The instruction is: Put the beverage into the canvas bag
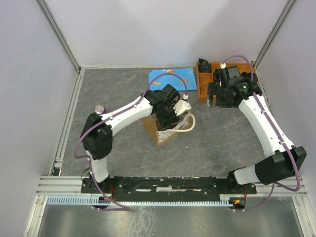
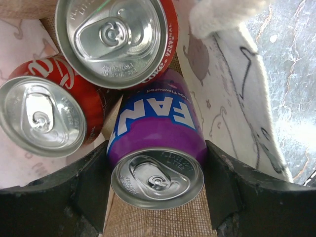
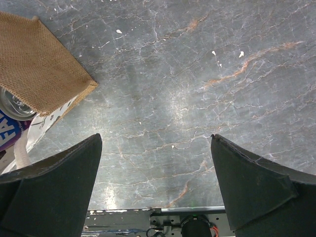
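Note:
The canvas bag (image 1: pixel 159 132) stands in the middle of the table, its cream rope handle (image 1: pixel 186 128) hanging to the right. My left gripper (image 1: pixel 170 116) reaches down into its mouth. In the left wrist view it (image 2: pixel 157 165) is shut on a purple Fanta can (image 2: pixel 153 123), one finger on each side, inside the bag's white printed lining (image 2: pixel 232 108). Two red cola cans (image 2: pixel 118 39) (image 2: pixel 44 116) lie in the bag beside it. My right gripper (image 3: pixel 155 143) is open and empty above bare table, by the orange tray in the top view (image 1: pixel 216 98).
An orange compartment tray (image 1: pixel 202 81) with dark items stands at the back right. A blue flat packet (image 1: pixel 170 76) lies behind the bag. The bag's burlap corner (image 3: pixel 39 64) shows at the upper left of the right wrist view. Metal rails edge the table.

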`<state>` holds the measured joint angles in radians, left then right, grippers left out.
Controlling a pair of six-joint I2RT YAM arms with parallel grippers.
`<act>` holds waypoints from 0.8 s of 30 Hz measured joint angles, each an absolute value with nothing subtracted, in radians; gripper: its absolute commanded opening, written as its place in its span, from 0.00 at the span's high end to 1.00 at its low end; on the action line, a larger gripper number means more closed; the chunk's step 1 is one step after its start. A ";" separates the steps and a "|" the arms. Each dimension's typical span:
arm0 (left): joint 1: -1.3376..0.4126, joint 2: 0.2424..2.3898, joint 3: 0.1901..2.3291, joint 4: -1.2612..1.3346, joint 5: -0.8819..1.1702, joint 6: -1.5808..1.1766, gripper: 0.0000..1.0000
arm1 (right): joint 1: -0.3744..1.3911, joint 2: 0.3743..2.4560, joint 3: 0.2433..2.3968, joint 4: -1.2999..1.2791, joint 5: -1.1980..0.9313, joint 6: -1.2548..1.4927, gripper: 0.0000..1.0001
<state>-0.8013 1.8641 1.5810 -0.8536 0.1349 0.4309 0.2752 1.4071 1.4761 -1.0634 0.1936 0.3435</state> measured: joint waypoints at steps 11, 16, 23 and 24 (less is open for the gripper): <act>-0.801 1.913 1.581 -0.826 0.149 0.376 0.70 | 0.270 1.407 1.476 -1.063 0.191 0.343 0.01; -0.800 1.921 1.585 -0.819 0.160 0.349 0.21 | 0.268 1.407 1.476 -1.063 0.184 0.344 0.01; -0.800 1.920 1.597 -0.782 0.202 0.309 0.16 | 0.268 1.407 1.475 -1.062 0.176 0.344 0.01; -0.800 1.919 1.599 -0.779 0.210 0.303 0.16 | 0.267 1.407 1.475 -1.062 0.175 0.344 0.01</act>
